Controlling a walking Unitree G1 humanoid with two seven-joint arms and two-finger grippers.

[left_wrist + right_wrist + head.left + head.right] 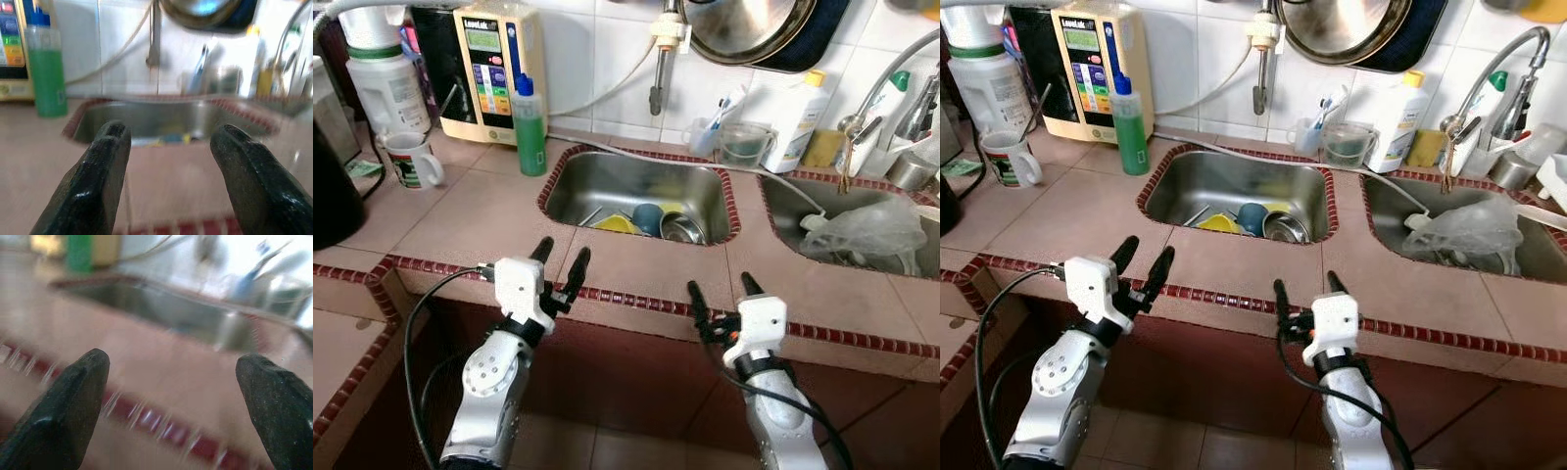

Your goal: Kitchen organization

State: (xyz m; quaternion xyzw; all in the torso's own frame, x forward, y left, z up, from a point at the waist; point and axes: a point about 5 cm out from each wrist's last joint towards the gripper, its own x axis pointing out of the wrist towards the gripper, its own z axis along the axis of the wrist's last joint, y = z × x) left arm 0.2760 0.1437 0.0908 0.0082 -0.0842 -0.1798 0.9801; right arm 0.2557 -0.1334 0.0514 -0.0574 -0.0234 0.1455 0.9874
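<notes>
Left end effector (561,257) and right end effector (722,288), both spread, before dish-filled sink (607,179).

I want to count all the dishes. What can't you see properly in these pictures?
- Dishes in the left sink: the front wall hides part of the pile in the eye views; blurred in the left wrist view.
- Right sink: a plastic bag covers what lies under it; the edge cuts it off.
- Pan on the wall: cut off at the top.
- Right wrist view: motion blur smears everything beyond the right pincer.
</notes>
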